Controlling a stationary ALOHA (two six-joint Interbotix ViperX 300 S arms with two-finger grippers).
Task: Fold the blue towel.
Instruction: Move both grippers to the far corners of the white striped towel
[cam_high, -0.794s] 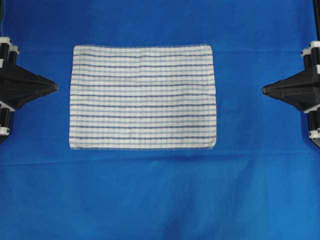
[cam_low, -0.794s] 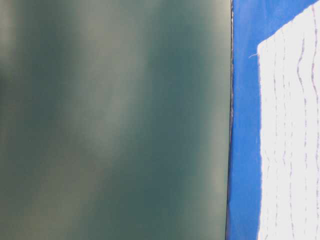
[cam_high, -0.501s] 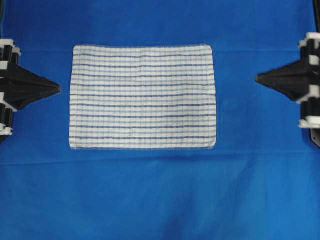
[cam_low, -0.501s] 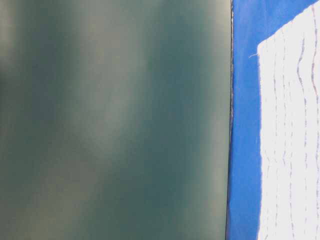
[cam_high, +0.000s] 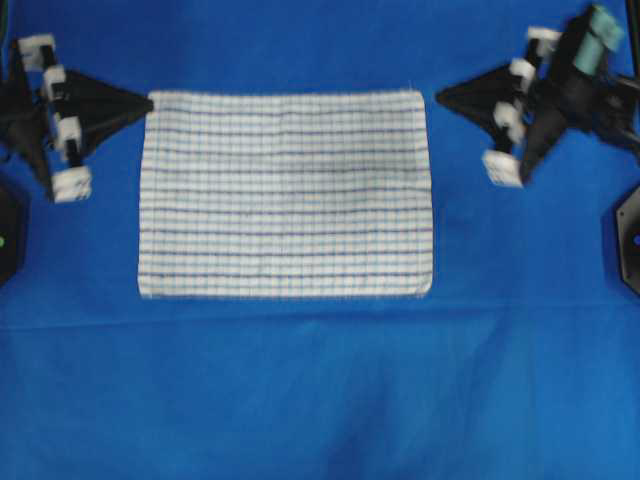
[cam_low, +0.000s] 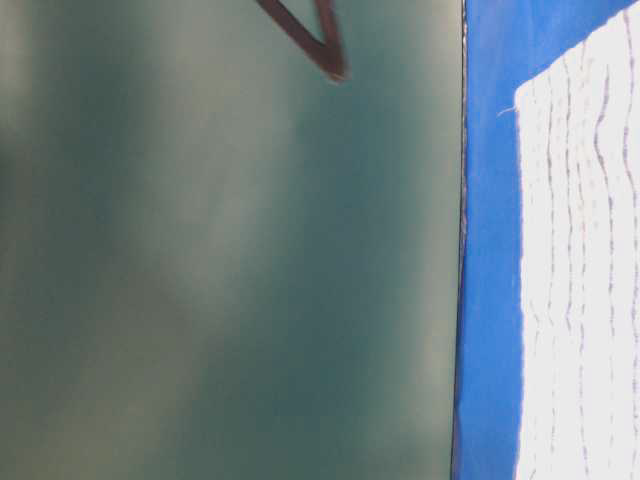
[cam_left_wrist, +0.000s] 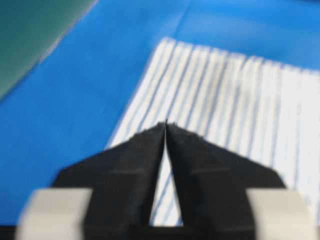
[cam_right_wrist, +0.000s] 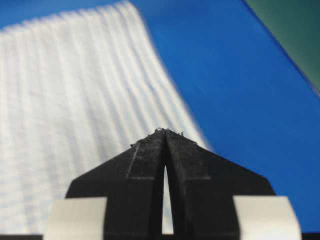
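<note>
Blue towel (cam_high: 285, 194) flat on blue sheet (cam_high: 320, 390). Left gripper (cam_high: 148, 100) coming down toward far-left corner, right gripper (cam_high: 440, 97) toward far-right corner; both pinched closed, empty.

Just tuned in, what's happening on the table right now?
Both arms are coming down toward the far corners of the blue towel, which lies flat and unfolded on the blue sheet. The left gripper is still above the table, nearing the far-left corner, the right gripper nearing the far-right corner. Both are shut, neither holding cloth. No fold has been made yet.
</note>
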